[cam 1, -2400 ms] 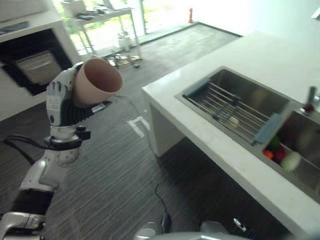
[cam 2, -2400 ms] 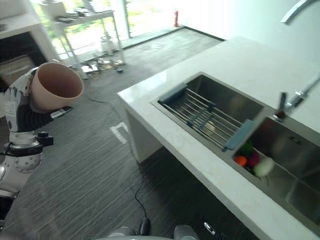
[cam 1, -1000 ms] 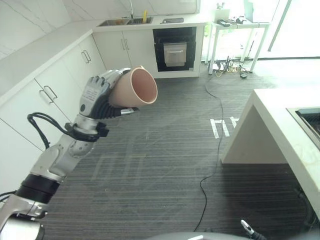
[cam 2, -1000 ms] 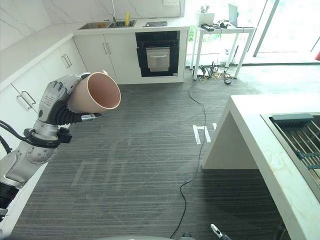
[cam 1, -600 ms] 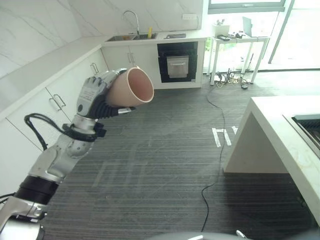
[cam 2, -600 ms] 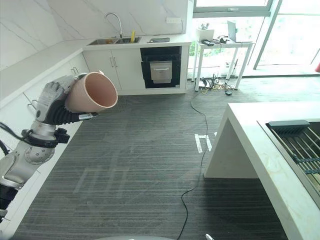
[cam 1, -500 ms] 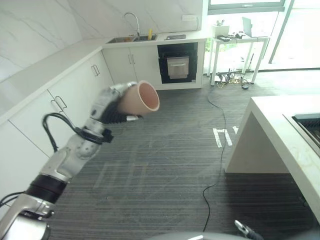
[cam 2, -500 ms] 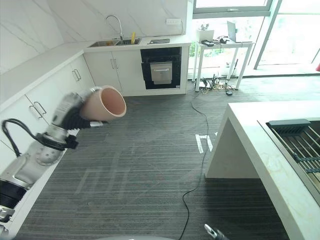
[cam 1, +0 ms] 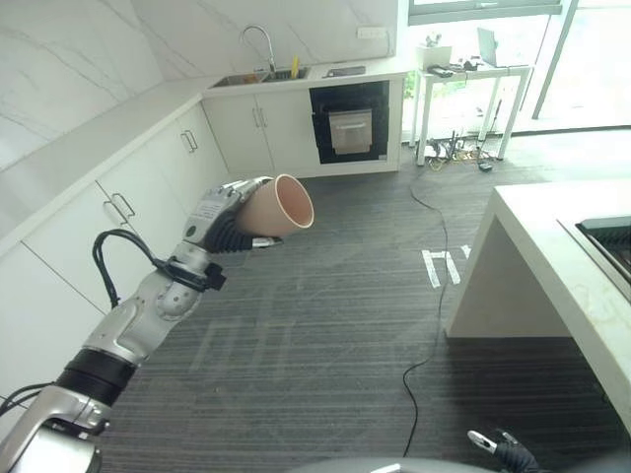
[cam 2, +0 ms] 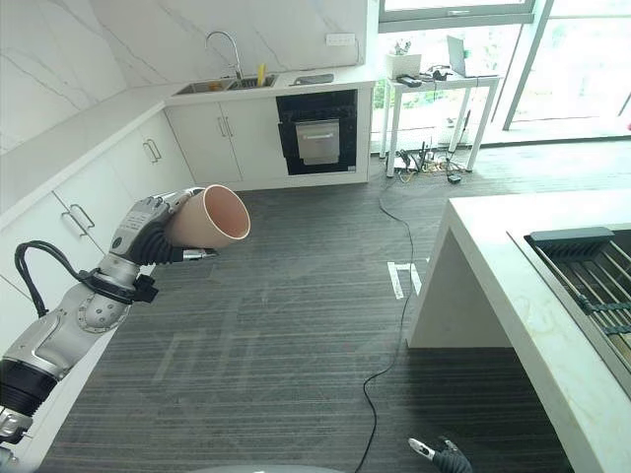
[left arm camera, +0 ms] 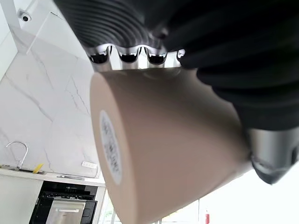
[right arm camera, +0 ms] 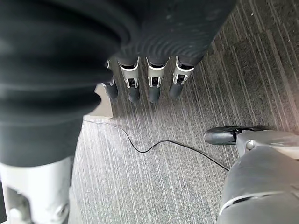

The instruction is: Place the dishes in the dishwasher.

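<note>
A tan-pink bowl (cam 1: 279, 205) lies on its side in mid-air, mouth turned to the right, above the dark striped floor. My left hand (cam 1: 219, 215) is shut on it, fingers (left arm camera: 128, 55) curled over its wall and the thumb on the other side. The bowl's base and outer wall (left arm camera: 159, 158) show from close up in the left wrist view. My right hand (right arm camera: 149, 79) hangs low over the floor at my right side, its fingers relaxed and holding nothing.
White cabinets (cam 1: 128, 197) run along the left wall to a back counter with a sink and tap (cam 1: 258, 59) and a black built-in oven (cam 1: 350, 123). A white island counter (cam 1: 562, 256) with a sink rack (cam 2: 592, 286) stands at the right. White tape marks (cam 1: 439, 266) lie on the floor.
The camera has swung from the island sink to the back kitchen. My left arm has stretched forward and slightly down, still holding the bowl.
</note>
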